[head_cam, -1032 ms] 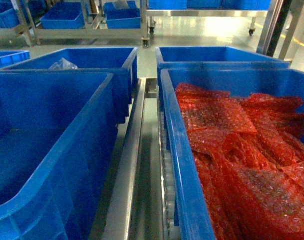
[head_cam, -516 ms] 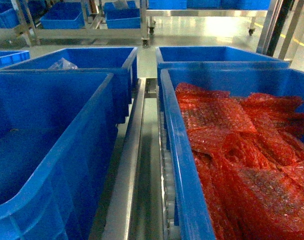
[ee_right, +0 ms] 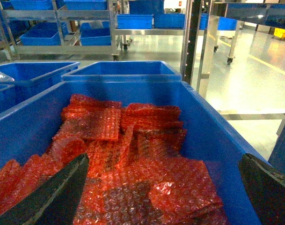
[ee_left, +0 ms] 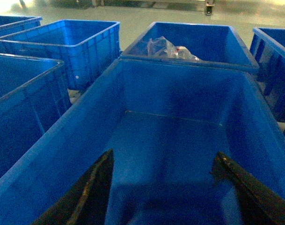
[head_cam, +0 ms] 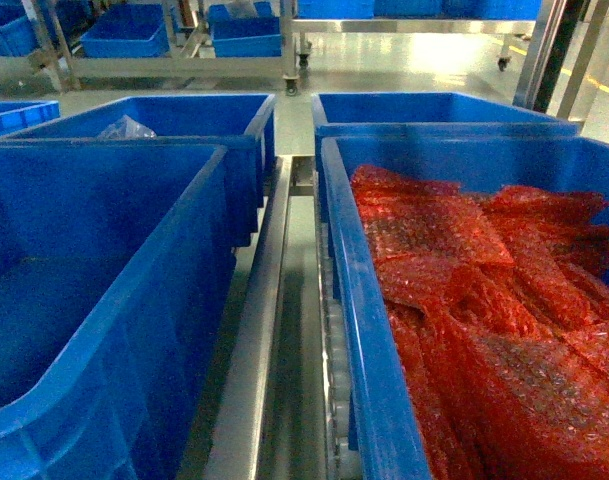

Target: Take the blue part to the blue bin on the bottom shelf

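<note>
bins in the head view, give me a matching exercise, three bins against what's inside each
Column one:
1. near left bin
2. near right bin
3. far left bin

Column two:
A. clear plastic bag
B. nothing visible inside
C. red bubble-wrap bags

Pairs: 1-B, 2-C, 3-A. The clear plastic bag and red bubble-wrap bags are both plain to see.

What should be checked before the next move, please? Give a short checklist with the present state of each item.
1. Left end effector open: ok, nothing between its fingers.
2. Right end effector open: ok, also holding nothing.
3. Blue part located: not ok, not visible in any view.
4. Empty blue bin below the left end effector: ok.
5. Bin of red bubble-wrap bags below the right end effector: ok.
6. Bottom shelf in sight: cannot tell.
</note>
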Controlling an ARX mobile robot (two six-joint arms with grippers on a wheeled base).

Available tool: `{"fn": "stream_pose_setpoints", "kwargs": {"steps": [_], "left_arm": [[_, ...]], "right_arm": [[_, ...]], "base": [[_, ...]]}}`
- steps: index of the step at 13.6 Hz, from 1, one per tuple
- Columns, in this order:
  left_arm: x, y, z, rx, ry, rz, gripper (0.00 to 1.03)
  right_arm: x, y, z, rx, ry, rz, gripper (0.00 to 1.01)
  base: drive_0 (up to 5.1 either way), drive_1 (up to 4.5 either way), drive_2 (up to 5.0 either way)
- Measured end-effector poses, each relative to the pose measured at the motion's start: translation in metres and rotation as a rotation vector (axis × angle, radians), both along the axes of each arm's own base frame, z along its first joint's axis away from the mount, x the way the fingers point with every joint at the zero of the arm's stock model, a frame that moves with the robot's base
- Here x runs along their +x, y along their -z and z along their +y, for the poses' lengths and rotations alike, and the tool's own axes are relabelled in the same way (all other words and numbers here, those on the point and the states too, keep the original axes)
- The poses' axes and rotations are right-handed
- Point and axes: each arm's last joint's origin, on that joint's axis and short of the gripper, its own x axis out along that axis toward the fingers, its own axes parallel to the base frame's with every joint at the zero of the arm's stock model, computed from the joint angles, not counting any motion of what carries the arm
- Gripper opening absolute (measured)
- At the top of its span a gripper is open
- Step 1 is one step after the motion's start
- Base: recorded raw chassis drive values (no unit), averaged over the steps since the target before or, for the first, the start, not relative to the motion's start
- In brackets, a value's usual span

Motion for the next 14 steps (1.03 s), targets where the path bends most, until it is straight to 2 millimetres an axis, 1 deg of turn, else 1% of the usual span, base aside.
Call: {"fn": "stream_pose_setpoints", "kwargs": {"steps": [1,3,6,7,8,9,10,11,12,13,14], "left_arm": [[-0.001,0.0,0.001,0.005,-0.006,-0.003,0.74],[-0.001,-0.001,0.001,0.012,-0.009,-0.006,0.97],[-0.001,-0.001,0.001,0.015,-0.008,-0.005,0.98],[0.0,0.0,0.002,-0.009,0.044,-0.09,0.93],[-0.004,0.009,0.008,-0.018,0.143,-0.198,0.81],[-0.01,0.026,0.011,-0.009,0.261,-0.243,0.54],[-0.015,0.042,0.018,-0.01,0.278,-0.221,0.3],[-0.017,0.046,0.026,-0.005,0.242,-0.229,0.17],[-0.018,0.048,0.026,-0.004,0.247,-0.239,0.05],[-0.02,0.052,0.024,-0.005,0.268,-0.235,0.02],[-0.021,0.057,0.025,-0.006,0.266,-0.229,0.02]], "right_arm": [[0.0,0.0,0.0,0.0,0.0,0.0,0.98],[0.0,0.0,0.0,0.0,0.0,0.0,0.98],[0.0,0.0,0.0,0.0,0.0,0.0,0.98],[0.0,0.0,0.0,0.0,0.0,0.0,0.98],[0.0,0.0,0.0,0.0,0.0,0.0,0.98],[0.0,0.0,0.0,0.0,0.0,0.001,0.98],[0.0,0.0,0.0,0.0,0.0,0.0,0.98],[0.0,0.0,0.0,0.0,0.0,0.0,0.98],[0.0,0.0,0.0,0.0,0.0,0.0,0.98],[0.0,0.0,0.0,0.0,0.001,0.001,0.98],[0.0,0.0,0.0,0.0,0.0,0.0,0.98]], "base": [[0.0,0.0,0.0],[0.0,0.0,0.0],[0.0,0.0,0.0],[0.0,0.0,0.0],[0.0,0.0,0.0],[0.0,0.0,0.0],[0.0,0.0,0.0],[0.0,0.0,0.0],[0.0,0.0,0.0],[0.0,0.0,0.0],[0.0,0.0,0.0]]}}
